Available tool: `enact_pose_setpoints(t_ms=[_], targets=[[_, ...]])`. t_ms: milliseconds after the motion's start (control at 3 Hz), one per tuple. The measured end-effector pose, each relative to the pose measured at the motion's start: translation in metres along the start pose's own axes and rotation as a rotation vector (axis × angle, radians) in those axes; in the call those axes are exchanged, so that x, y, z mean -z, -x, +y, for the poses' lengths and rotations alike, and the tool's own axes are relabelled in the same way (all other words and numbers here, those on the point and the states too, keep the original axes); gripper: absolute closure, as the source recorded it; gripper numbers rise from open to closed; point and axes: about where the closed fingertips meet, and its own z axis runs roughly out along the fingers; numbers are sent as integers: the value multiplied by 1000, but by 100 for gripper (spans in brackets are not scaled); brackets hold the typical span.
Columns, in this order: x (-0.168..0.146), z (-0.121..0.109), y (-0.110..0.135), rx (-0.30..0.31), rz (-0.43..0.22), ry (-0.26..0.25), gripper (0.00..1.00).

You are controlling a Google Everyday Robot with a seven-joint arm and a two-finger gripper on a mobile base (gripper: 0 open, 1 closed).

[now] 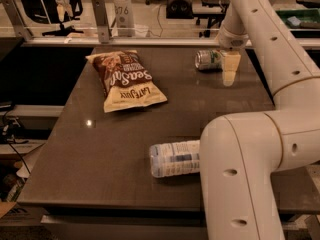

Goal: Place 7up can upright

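The 7up can (207, 60) lies on its side near the far right of the dark table (125, 149), its silver top facing left. My gripper (229, 71) hangs fingers down just right of the can, close beside it and low over the table. The arm runs from the lower right up over the table to the gripper.
A brown and cream chip bag (125, 79) lies flat at the far left-centre. A clear plastic water bottle (175, 158) lies on its side near the front, partly behind my arm. A rail with posts (100, 19) runs along the table's far edge.
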Motion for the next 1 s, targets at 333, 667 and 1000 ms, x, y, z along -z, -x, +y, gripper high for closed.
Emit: enact_pose_setpoints(t_ms=[333, 667, 1000], targets=[[-6, 1, -1, 21, 28, 18, 16], [-6, 1, -4, 38, 44, 24, 40], [-2, 1, -7, 46, 48, 21, 63]])
